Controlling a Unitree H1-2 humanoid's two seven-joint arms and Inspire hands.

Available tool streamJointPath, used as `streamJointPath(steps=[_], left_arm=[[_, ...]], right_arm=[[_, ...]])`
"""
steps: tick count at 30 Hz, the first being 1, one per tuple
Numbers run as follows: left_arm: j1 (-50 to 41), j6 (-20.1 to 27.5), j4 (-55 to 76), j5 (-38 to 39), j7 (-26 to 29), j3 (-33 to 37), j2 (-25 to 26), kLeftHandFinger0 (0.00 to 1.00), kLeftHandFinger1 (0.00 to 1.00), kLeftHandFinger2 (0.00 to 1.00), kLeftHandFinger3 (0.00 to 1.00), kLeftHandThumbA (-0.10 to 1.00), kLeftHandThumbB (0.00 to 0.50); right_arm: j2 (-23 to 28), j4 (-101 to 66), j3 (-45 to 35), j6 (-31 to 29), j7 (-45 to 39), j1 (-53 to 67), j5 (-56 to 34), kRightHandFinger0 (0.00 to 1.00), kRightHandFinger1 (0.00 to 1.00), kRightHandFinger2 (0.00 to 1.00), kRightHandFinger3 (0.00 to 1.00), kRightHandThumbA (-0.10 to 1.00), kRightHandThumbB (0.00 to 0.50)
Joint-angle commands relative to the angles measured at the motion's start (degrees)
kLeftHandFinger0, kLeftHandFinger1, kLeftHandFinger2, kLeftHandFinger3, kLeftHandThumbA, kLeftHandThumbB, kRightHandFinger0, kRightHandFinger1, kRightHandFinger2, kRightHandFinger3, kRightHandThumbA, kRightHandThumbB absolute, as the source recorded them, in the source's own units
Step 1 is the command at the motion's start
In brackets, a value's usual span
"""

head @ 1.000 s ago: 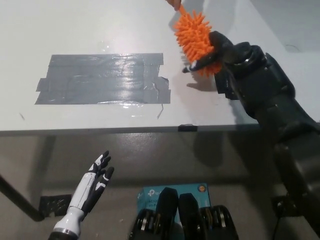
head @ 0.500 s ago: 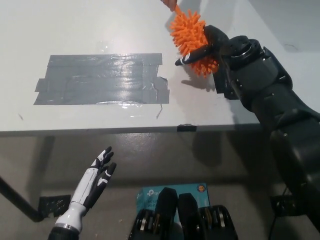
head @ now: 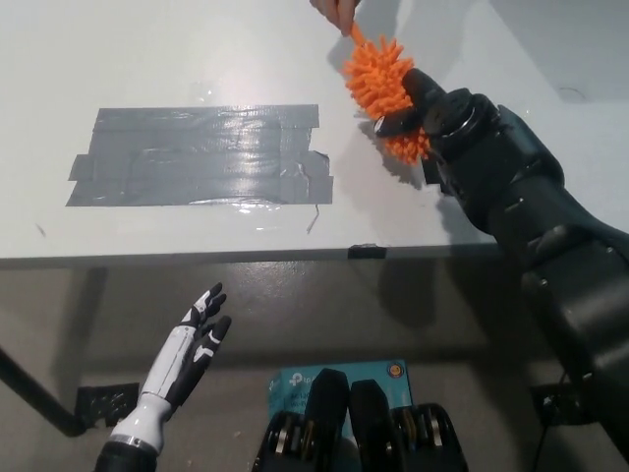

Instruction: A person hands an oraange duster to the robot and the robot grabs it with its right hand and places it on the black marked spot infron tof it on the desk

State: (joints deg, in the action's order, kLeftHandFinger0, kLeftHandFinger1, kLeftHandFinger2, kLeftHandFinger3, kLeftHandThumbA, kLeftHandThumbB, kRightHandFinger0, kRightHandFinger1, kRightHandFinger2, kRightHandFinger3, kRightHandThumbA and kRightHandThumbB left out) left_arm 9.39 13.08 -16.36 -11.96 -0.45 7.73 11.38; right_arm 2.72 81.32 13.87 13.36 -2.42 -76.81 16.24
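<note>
An orange spiky duster (head: 380,81) hangs above the white desk (head: 147,59) near its right side. A person's hand (head: 336,10) at the top edge still pinches the duster's thin handle. My black right hand (head: 425,106) is closed around the duster's lower right part, fingers wrapped over its bristles. The grey taped patch (head: 201,155) lies flat on the desk, well to the left of the duster. My white left hand (head: 192,346) rests open below the desk edge at the lower left.
The desk's front edge (head: 246,254) runs across the middle of the picture, with a small dark clip (head: 366,250) on it. A blue box (head: 339,379) lies on the floor below. A dark bracket (head: 103,401) sits on the floor at lower left.
The right hand has tightened around the duster and moved down. The person's hand still holds the handle. The left hand barely moved.
</note>
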Motion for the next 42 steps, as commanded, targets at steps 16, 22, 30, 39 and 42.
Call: streamJointPath(steps=[16, 22, 30, 39, 42], left_arm=[[1.8, 2.5, 0.4, 0.9, -1.4, -0.7, 0.0, 0.91, 1.0, 1.0, 1.0, 0.98, 0.135], [1.9, 2.2, 0.3, 1.1, -1.8, -0.9, 0.1, 0.9, 1.0, 1.0, 1.0, 0.97, 0.132], [2.0, 2.4, 0.2, 1.3, -2.1, -1.3, 0.4, 0.9, 1.0, 1.0, 1.0, 0.96, 0.118], [2.2, 2.2, -0.4, 1.0, -2.0, -1.3, 0.3, 0.9, 1.0, 1.0, 1.0, 0.95, 0.112], [2.2, 2.0, -0.2, 1.1, -2.1, -1.3, 0.3, 0.9, 1.0, 1.0, 1.0, 0.94, 0.111]], right_arm=[[3.5, -3.0, -0.3, -5.3, 1.0, -2.2, -0.6, 0.07, 0.58, 0.99, 0.8, -0.1, 0.166], [7.6, -9.2, -1.6, -7.6, 0.5, -2.3, -1.3, 0.08, 0.6, 0.89, 0.97, -0.1, 0.177], [11.8, -19.1, -2.6, -5.6, -2.2, 1.3, -1.6, 0.14, 0.66, 0.93, 0.96, -0.1, 0.178], [16.2, -26.8, -2.7, -2.1, -4.0, 9.2, -1.1, 0.19, 0.74, 1.0, 1.0, -0.1, 0.152], [16.3, -26.8, -2.7, -1.8, -4.0, 9.7, -1.0, 0.2, 0.75, 1.0, 1.0, -0.1, 0.154]])
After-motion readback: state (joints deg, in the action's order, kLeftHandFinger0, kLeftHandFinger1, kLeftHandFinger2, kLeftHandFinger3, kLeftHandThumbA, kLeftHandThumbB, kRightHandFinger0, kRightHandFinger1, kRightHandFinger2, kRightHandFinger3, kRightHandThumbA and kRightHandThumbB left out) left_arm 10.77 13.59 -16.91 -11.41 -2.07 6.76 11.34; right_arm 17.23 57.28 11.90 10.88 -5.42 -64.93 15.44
